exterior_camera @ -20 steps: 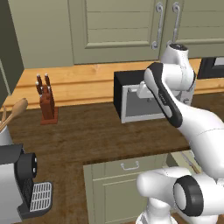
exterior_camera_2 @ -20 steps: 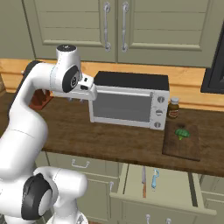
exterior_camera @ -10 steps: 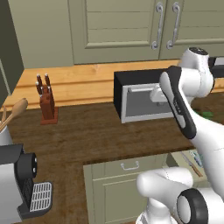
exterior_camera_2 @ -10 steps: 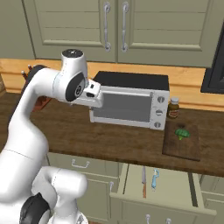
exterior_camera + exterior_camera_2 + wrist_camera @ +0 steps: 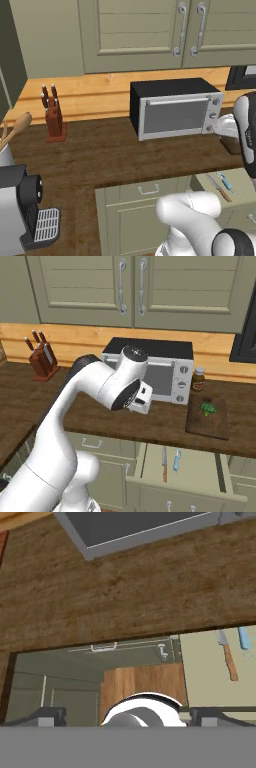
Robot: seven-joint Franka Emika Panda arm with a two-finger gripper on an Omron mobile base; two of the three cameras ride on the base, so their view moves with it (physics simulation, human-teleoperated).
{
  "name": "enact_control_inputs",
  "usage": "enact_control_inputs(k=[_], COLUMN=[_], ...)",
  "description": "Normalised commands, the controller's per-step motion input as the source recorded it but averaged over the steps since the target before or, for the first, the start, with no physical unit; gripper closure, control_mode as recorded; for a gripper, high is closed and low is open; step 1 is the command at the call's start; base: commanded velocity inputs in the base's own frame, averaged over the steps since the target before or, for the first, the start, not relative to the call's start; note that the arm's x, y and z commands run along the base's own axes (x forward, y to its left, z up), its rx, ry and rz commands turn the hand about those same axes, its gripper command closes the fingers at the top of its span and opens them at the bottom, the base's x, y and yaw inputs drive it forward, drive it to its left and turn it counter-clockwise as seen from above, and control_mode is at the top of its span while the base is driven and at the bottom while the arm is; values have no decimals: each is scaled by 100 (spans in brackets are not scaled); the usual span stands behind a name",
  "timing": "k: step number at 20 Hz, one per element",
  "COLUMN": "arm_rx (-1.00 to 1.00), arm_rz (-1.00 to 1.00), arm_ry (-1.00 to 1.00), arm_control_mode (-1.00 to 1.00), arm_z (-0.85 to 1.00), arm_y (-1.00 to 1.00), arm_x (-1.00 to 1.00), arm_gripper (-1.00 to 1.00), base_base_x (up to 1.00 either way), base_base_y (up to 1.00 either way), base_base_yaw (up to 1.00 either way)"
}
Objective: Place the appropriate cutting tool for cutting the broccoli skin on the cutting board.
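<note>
The knife point(image 5: 164, 463) lies in the open drawer point(image 5: 192, 474) below the board point(image 5: 207, 418), beside a blue-handled peeler point(image 5: 176, 460); broccoli point(image 5: 208, 408) waits on the board; the claw point(image 5: 122, 716) hangs above the table point(image 5: 125, 597), its spread I cannot tell.

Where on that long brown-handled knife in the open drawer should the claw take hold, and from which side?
Probably the brownish handle, coming straight down from above. The knife lies flat on the open drawer's floor, handle end nearer the drawer front, so only its top is free. A small blue-handled utensil lies close beside it, so the claw's fingers should straddle the handle narrowly.
</note>
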Motion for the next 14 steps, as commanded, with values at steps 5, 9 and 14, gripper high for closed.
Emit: enact_control_inputs(k=[5,9,14], arm_rx=[0,1,1], arm_rz=[0,0,0], arm_ry=[11,31,26], arm_control_mode=[-100,-100,-100], arm_z=[-49,-37,-61], arm_y=[-100,-100,-52], arm_x=[0,0,-2], arm_gripper=[-100,-100,-100], base_base_x=[0,0,0], base_base_y=[0,0,0], base_base_yaw=[0,0,0])
